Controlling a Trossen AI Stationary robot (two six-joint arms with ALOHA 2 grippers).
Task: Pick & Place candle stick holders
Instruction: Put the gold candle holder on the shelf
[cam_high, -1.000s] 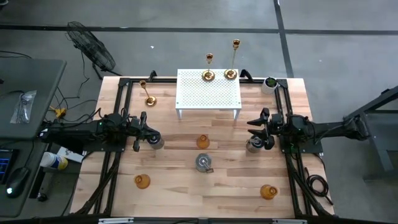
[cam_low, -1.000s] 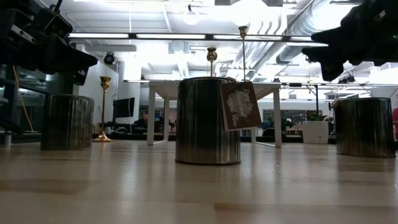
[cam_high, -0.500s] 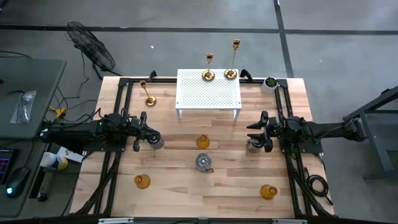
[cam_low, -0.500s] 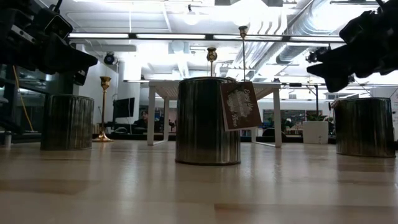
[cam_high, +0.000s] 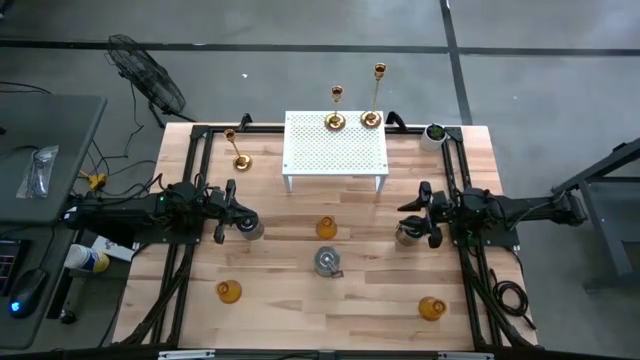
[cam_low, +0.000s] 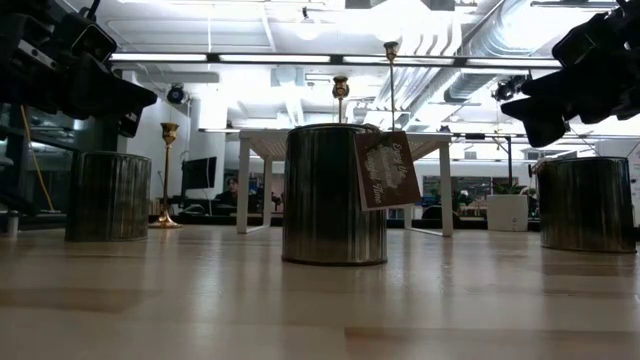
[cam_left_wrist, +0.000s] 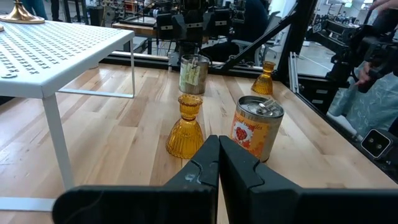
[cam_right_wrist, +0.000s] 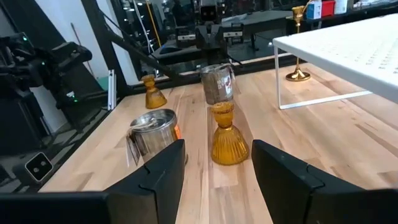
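Note:
Two tall gold candle stick holders (cam_high: 335, 120) (cam_high: 371, 117) stand on the white rack (cam_high: 335, 150), and a third (cam_high: 240, 160) stands on the table to its left. Silver jar-like holders sit at centre (cam_high: 327, 262), left (cam_high: 252, 229) and right (cam_high: 407, 235). Three amber glass holders (cam_high: 326, 228) (cam_high: 229, 291) (cam_high: 432, 308) are spread over the wood. My right gripper (cam_high: 418, 213) (cam_low: 545, 108) hangs open just above the right silver jar (cam_low: 587, 203), with nothing between its fingers (cam_right_wrist: 155, 180). My left gripper (cam_high: 235, 216) (cam_left_wrist: 217, 163) is shut and empty beside the left silver jar (cam_low: 108, 195).
A small green plant in a white pot (cam_high: 435, 133) stands at the back right corner. Black frame rails (cam_high: 195, 180) run along both sides of the table. Bare wood lies along the front edge between the amber holders.
My right gripper has shifted a little toward the table's front and right, staying above the right silver jar. The left arm has not moved.

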